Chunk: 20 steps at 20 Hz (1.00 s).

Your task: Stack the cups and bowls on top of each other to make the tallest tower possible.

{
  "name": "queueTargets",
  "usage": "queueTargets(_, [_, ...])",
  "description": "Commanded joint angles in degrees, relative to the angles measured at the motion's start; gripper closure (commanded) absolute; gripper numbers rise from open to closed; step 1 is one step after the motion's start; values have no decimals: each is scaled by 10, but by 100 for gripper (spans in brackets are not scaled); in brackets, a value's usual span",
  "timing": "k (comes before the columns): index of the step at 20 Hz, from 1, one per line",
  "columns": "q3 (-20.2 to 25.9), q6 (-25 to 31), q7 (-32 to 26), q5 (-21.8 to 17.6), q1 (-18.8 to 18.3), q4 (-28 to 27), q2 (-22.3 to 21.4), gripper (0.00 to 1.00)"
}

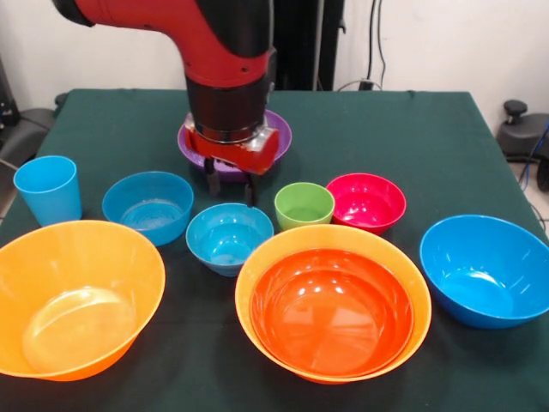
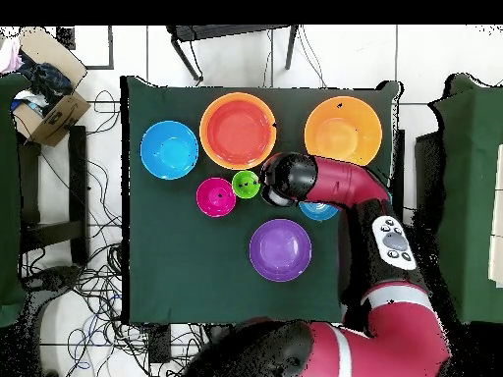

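Observation:
My gripper (image 1: 230,185) hangs open and empty just above the far rim of a small blue bowl (image 1: 229,237). A purple bowl (image 1: 281,127) sits behind it, partly hidden by the arm; it shows whole in the overhead view (image 2: 280,249). The lime green cup (image 1: 304,206) and the pink-red bowl (image 1: 367,202) stand to the right. A red-orange bowl (image 1: 330,311) is nested in a big orange bowl (image 1: 333,234). The light blue cup (image 1: 47,189), a mid blue bowl (image 1: 147,206) and a second big orange bowl (image 1: 73,296) are at the left. A large blue bowl (image 1: 486,270) is at the right.
The green-clothed table (image 1: 403,137) has bare cloth at the far left and far right corners. In the overhead view the arm (image 2: 324,182) covers the small blue bowl and the light blue cup. Cables and a cardboard box (image 2: 44,108) lie on the floor beside the table.

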Motion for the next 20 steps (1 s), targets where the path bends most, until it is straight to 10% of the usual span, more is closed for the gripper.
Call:
queueTargets(1, [98, 19, -173, -54, -40, 34, 4, 0])
queueTargets(20, [189, -23, -191, -149, -95, 32, 48, 0])
